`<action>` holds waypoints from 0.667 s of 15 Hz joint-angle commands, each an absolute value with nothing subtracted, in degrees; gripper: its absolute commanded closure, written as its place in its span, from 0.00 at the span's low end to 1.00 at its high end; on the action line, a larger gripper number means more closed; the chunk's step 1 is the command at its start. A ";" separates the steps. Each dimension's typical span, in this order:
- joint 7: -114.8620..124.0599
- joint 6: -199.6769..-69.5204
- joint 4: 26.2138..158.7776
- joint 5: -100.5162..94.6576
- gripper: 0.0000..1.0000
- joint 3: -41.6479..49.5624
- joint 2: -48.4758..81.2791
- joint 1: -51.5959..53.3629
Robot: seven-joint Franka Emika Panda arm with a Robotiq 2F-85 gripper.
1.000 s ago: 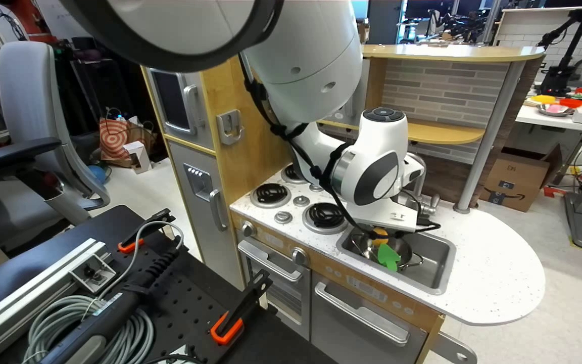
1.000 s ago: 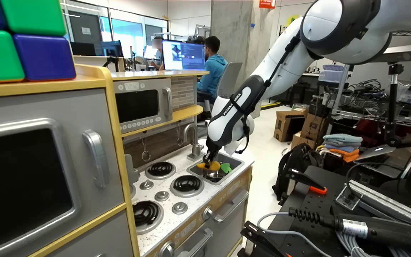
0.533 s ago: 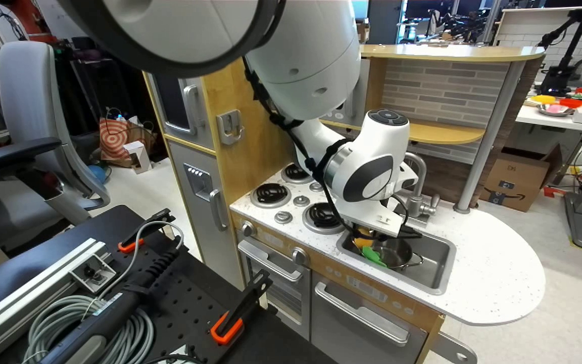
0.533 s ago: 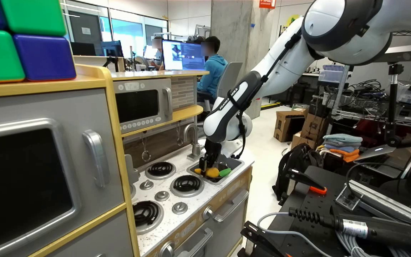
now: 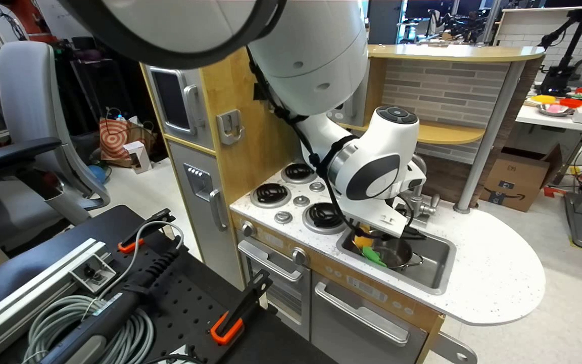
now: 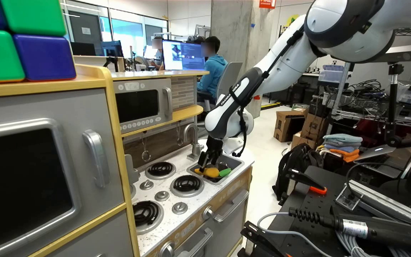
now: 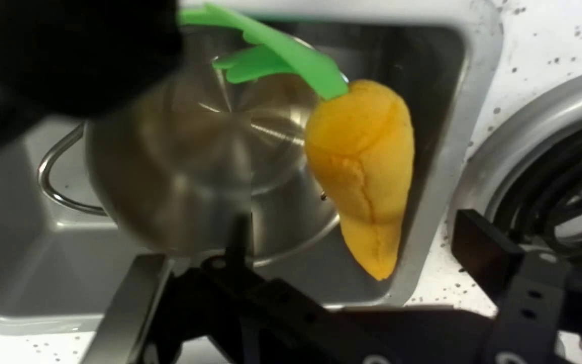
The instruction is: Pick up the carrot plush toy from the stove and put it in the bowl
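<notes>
1. The soft orange-yellow carrot plush toy with a green leafy top (image 7: pixel 364 172) lay in the grey sink basin (image 7: pixel 84 268), not on the white toy stove with black burners (image 5: pixel 291 207). Its body overlapped the stove-side rim of the shiny round metal bowl (image 7: pixel 200 156); what bore its weight could not be told.
2. The black two-fingered end effector (image 7: pixel 311 242) stood with its fingers wide apart, clasping nothing.
3. The toy looked light, squashy and hard to damage, its cloth probably grippy.
4. The surest hold seemed to be across the plump body; the tapering tip might slip free, and the thin leaves (image 7: pixel 291 50) might bend.
5. The smooth bowl could skid or tip if a finger caught its rim.
</notes>
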State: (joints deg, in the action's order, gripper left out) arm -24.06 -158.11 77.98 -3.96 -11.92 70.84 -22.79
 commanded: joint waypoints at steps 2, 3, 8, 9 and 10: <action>-25.92 -156.15 80.42 -0.97 0.31 -13.84 68.20 -25.30; -26.04 -155.61 80.19 -0.65 0.38 -14.02 68.38 -25.48; -26.18 -152.57 79.53 0.68 0.78 -14.39 68.79 -25.60; -26.33 -151.75 79.36 1.11 0.85 -14.63 68.85 -25.76; -26.24 -151.29 79.29 1.52 0.94 -14.54 68.84 -25.67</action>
State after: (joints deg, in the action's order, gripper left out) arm -24.08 -154.60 78.42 -1.00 -12.96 70.18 -24.18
